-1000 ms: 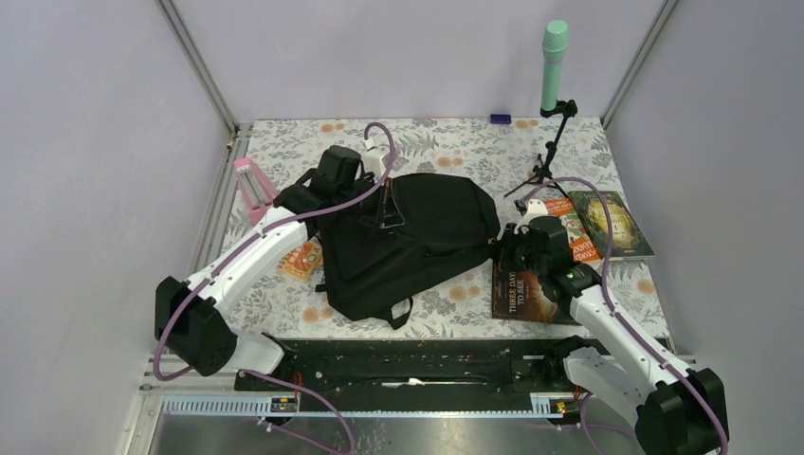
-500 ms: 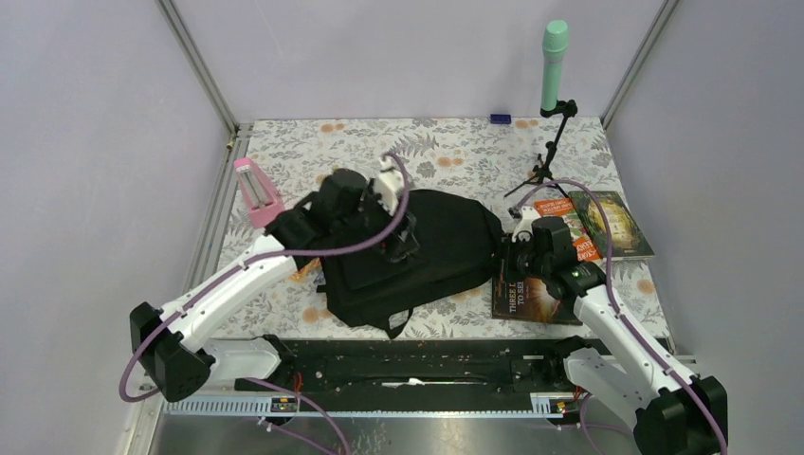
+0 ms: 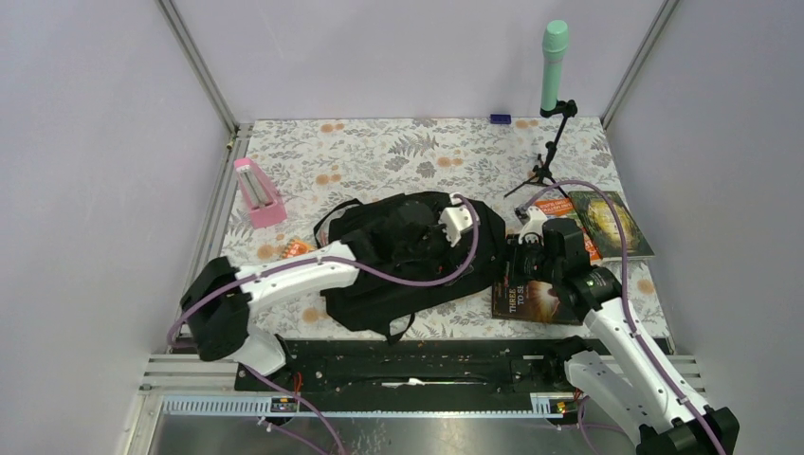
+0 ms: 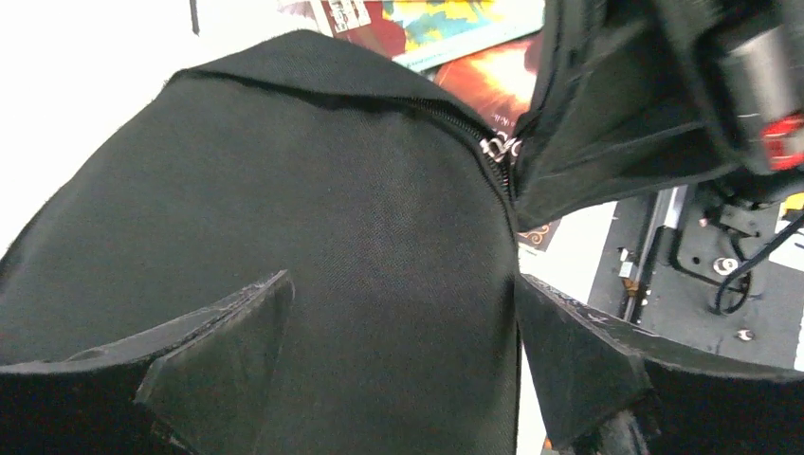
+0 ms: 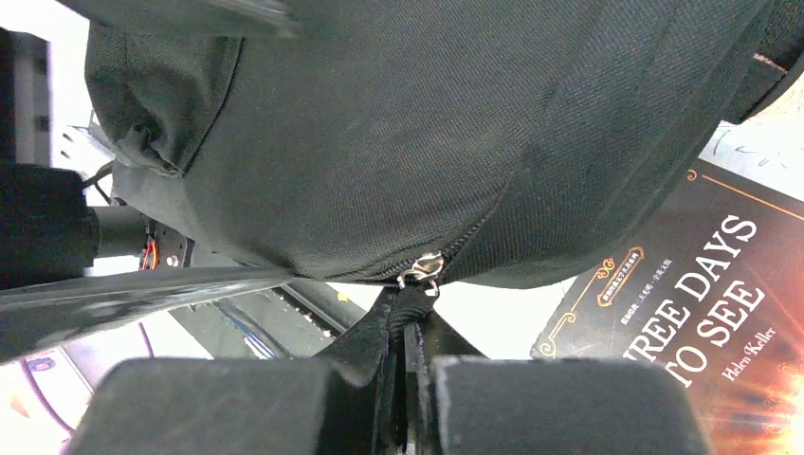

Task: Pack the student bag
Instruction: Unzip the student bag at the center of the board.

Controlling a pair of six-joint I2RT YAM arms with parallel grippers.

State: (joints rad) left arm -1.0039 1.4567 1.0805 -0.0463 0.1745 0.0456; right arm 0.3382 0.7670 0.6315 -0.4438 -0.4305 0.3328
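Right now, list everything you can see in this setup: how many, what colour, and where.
backpack: one, black, table centre
"Three Days to See" book: one, dark with orange, right of the backpack
orange book: one, behind that book
green book: one, right of the orange book
wedge-shaped object: one, pink, far left
small packet: one, orange, left of the backpack
cylinder on tripod: one, mint on black, far right corner
small item: one, blue, far edge
tablecloth: one, floral
left gripper: one, black, open above the backpack
right gripper: one, black, shut on the backpack's zip pull tab
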